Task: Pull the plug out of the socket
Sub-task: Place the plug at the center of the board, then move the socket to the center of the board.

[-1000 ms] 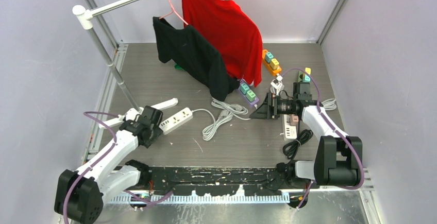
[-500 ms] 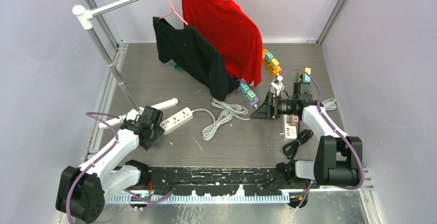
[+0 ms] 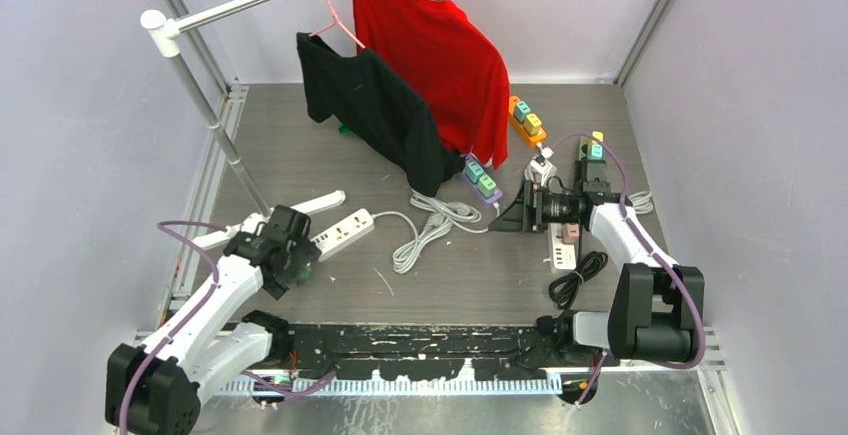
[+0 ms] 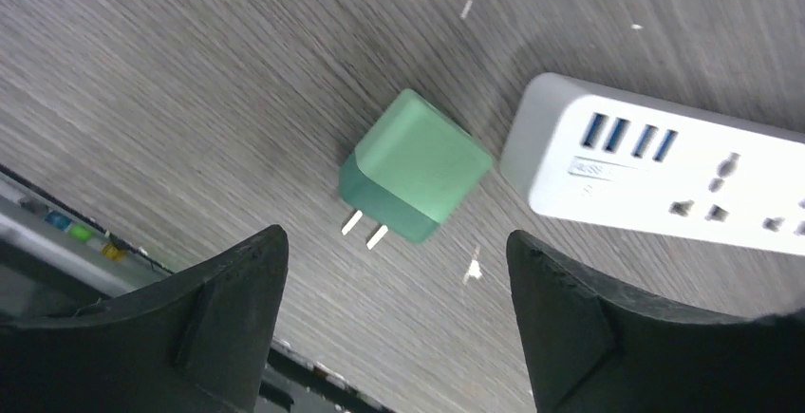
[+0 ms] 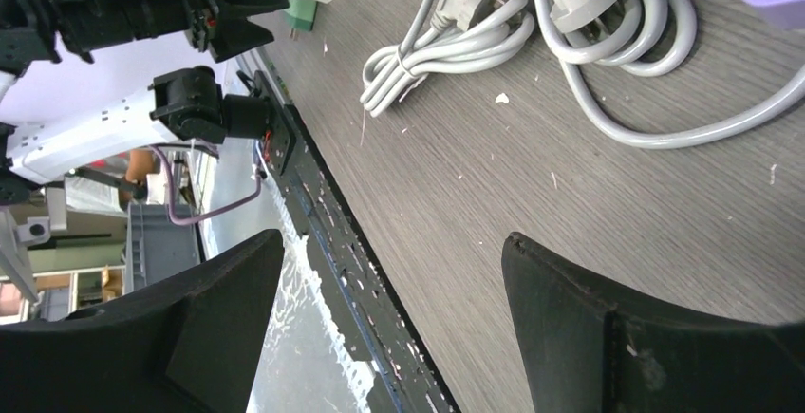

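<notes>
Left gripper: fingers spread wide and holding nothing, hovering just above the plug.
Green cube-shaped plug: loose on the grey wood-grain table, prongs bare, out of the socket.
White plastic power strip: its end lies just beside the plug.
Withdrawal: probably the step in hand. Rise straight up so neither finger knocks the plug.
Right gripper: wide open, empty, near the grey coiled cables.
Change: the left fingers were narrower a second ago and have since parted, and the arm has drawn slightly back.
</notes>
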{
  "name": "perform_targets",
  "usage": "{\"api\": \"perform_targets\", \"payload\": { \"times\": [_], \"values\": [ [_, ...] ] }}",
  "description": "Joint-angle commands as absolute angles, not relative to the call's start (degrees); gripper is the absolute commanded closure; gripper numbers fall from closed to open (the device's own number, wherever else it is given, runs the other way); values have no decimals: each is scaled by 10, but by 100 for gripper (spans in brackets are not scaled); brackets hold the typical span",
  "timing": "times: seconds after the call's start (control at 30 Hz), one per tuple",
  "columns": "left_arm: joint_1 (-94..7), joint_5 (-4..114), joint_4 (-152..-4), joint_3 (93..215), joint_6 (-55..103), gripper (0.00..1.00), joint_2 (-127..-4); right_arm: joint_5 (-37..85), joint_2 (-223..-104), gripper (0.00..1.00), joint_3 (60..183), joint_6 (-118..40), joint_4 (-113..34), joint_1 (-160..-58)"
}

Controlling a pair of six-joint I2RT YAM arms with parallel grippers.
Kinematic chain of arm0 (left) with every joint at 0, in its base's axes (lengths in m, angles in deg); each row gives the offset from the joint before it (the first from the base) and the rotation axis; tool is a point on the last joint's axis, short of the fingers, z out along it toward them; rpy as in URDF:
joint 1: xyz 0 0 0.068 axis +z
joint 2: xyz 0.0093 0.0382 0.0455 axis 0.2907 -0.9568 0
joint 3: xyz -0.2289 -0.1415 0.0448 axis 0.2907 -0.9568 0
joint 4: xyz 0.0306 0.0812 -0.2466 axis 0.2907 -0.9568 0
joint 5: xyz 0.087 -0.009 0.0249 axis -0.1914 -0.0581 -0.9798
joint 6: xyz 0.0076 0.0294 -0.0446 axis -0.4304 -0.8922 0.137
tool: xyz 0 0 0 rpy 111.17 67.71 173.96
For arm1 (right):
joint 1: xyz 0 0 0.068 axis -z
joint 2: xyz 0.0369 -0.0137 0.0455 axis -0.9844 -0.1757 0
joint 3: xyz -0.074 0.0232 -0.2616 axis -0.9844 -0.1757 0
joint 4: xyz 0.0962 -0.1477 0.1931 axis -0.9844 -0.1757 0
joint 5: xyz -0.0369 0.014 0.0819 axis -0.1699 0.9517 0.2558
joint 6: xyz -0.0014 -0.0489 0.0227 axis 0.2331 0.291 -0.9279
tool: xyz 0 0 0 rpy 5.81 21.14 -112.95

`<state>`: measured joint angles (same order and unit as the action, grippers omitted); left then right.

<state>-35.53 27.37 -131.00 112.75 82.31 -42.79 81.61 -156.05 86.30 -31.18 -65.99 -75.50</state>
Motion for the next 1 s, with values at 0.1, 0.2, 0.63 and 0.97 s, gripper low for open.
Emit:
{"api": "perform_targets", "payload": {
  "times": [0.1, 0.2, 0.63, 0.97],
  "values": [
    [-352, 332, -1391, 1202, 790, 14, -362, 760, -1524, 10, 956, -171, -805, -726],
    [-352, 375, -1366, 1207, 768, 13, -323, 681, -1517, 3, 995, -136, -857, -714],
    [-353, 563, -1073, 1096, 776, 13, -124, 331, -1513, 0, 1088, -207, -895, -699],
    [-352, 586, -1002, 1018, 844, 13, -44, 252, -1577, 4, 1050, -216, -877, -705]
  ]
}}
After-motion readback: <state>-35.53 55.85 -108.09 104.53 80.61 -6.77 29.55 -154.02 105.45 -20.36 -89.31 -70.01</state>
